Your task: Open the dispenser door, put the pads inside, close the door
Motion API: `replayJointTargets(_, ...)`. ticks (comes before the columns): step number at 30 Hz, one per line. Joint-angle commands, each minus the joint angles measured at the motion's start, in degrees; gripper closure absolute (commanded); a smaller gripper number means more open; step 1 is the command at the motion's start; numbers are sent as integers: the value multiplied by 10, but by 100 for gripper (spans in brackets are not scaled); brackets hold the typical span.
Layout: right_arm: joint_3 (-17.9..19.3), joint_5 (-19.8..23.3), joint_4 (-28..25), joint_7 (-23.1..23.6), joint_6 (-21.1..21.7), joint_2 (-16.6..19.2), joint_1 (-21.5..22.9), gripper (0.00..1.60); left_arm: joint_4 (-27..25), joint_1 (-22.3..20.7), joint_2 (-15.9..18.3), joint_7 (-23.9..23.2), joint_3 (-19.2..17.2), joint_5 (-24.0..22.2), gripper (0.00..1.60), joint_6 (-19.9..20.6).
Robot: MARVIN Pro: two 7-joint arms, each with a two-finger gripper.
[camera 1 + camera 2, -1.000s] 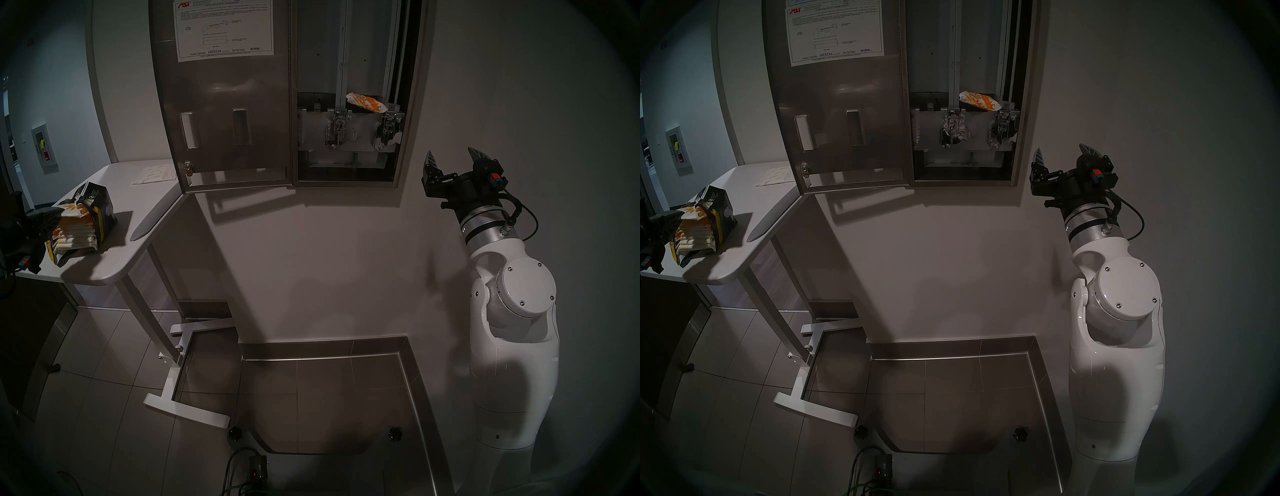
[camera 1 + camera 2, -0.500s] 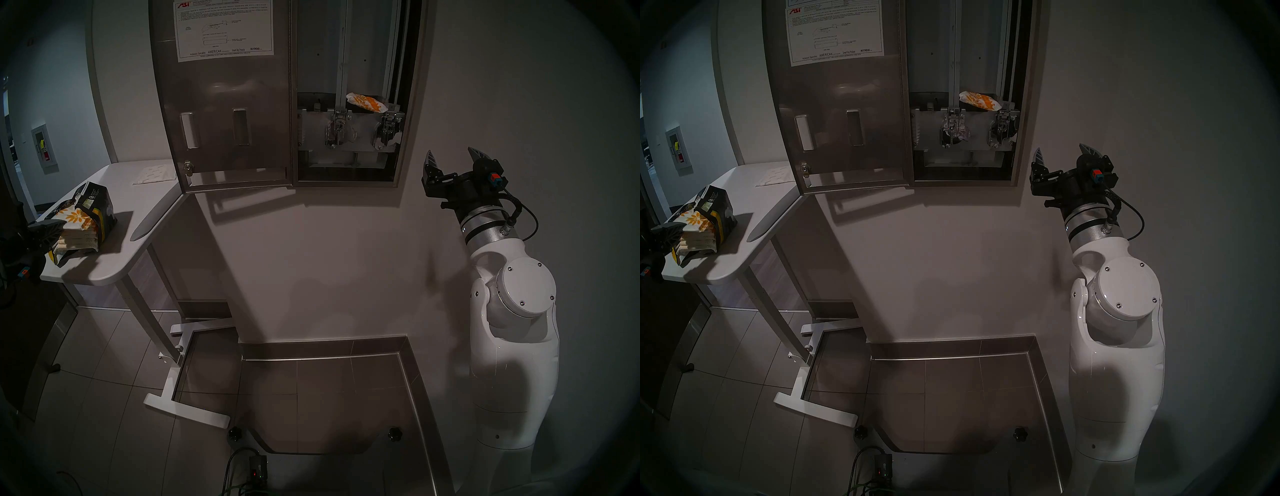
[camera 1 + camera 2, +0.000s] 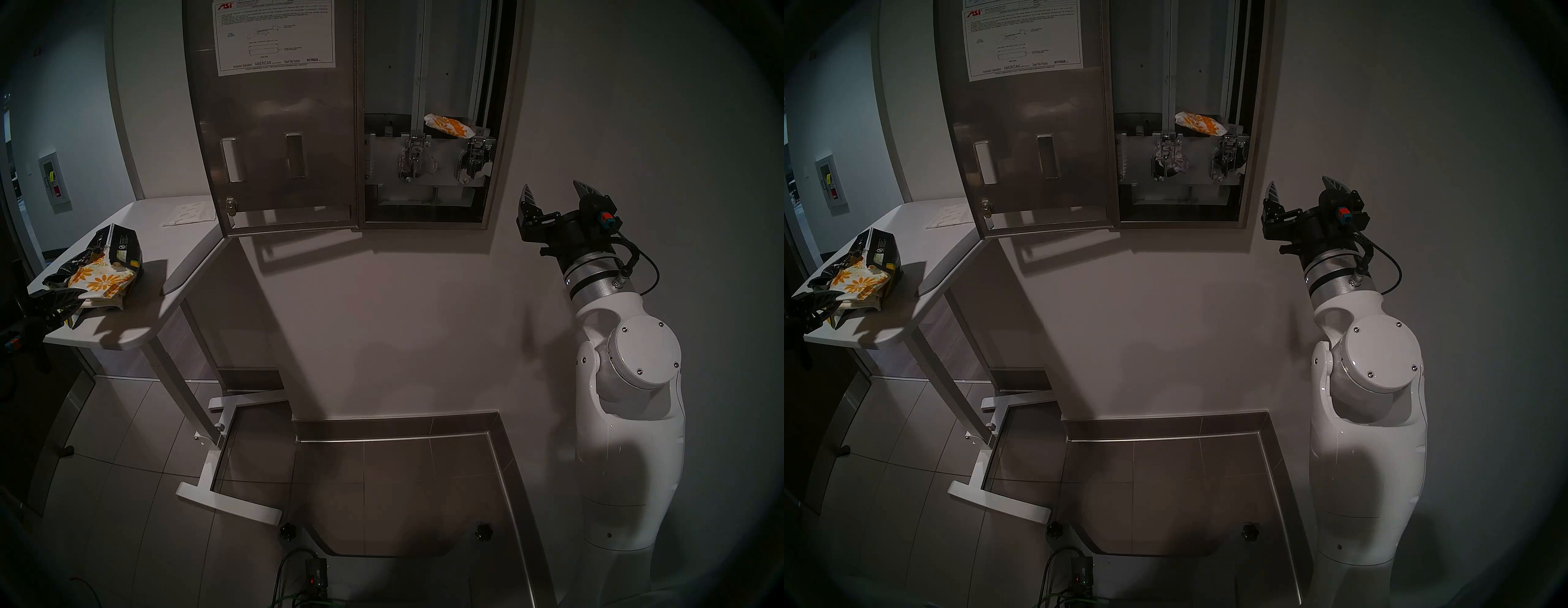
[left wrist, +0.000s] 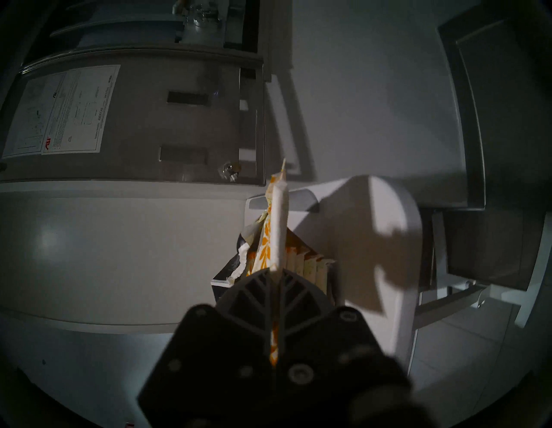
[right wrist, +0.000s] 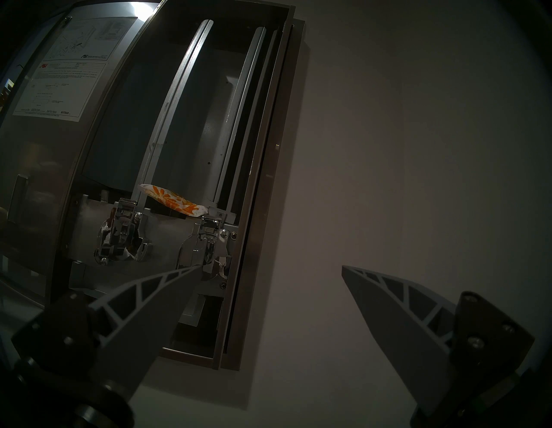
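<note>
Head left, change: left claw (image 3: pixel 63 297) has pulled back toward the desk (image 3: pixel 140 331) edge since a second ago, and one pad (image 3: pixel 99 282) now lies flat, daisy face up, drawn partly out of the bag (image 3: pixel 121 250); before, only pad edges showed in the stack.
Head left, bag: torn, on its side on the desk, more pads (image 3: pixel 104 302) stacked under the pulled one.
Head left, dispenser (image 3: pixel 424 114): door (image 3: pixel 271 127) swung wide to the left, instruction sheet (image 3: pixel 273 36) on its inner face; one pad (image 3: pixel 449 126) sits inside above the right lever (image 3: pixel 473 163).
Head left, right claw (image 3: pixel 553 191): fingers apart, empty, beside the dispenser's right side, unmoved.
Head left, white sheet (image 3: pixel 189 214): flat at the desk's far end.
Head right: same layout; left claw (image 3: pixel 816 303) at the view's edge, on the pulled pad (image 3: pixel 858 282).
Left wrist: claw (image 4: pixel 276 276) clamped together on a pad (image 4: pixel 279 227) seen edge-on; bag (image 4: pixel 239 263) below with pad edges in a row.
Right wrist: claw (image 5: pixel 268 272) fingers wide apart; pad (image 5: pixel 173 198) inside the dispenser (image 5: pixel 209 149) lies tilted across the right channel.
</note>
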Motion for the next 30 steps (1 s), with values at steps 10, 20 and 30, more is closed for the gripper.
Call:
replayJointTargets(10,-1,1,-6,0,-1,0,4,0,-22,-59,0,-37,-6,-48,160,49)
replayJointTargets(20,-1,1,-6,-1,-1,0,4,0,-50,-101,11,-58,-6,-87,160,140)
replayJointTargets(30,-1,2,-6,-1,-1,0,4,0,-86,-137,5,-66,-6,-118,160,251)
